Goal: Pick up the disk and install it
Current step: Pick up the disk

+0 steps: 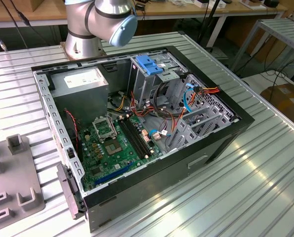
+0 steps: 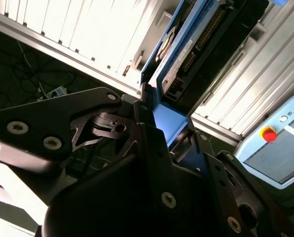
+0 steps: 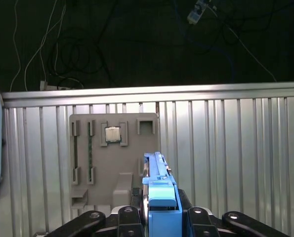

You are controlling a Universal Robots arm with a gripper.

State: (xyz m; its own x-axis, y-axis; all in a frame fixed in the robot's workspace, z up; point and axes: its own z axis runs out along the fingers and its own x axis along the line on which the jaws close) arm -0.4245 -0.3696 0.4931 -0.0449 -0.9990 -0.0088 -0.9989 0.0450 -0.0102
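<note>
The gripper held the disk by its blue bracket, edge-on above the ribbed table, label unreadable. The arm's base stood at the open case's eleven o'clock.

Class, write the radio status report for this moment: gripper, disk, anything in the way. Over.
Gripper part open on the disk. Disk held edge-on, near the grey tray. Nothing seen blocking it.
</note>
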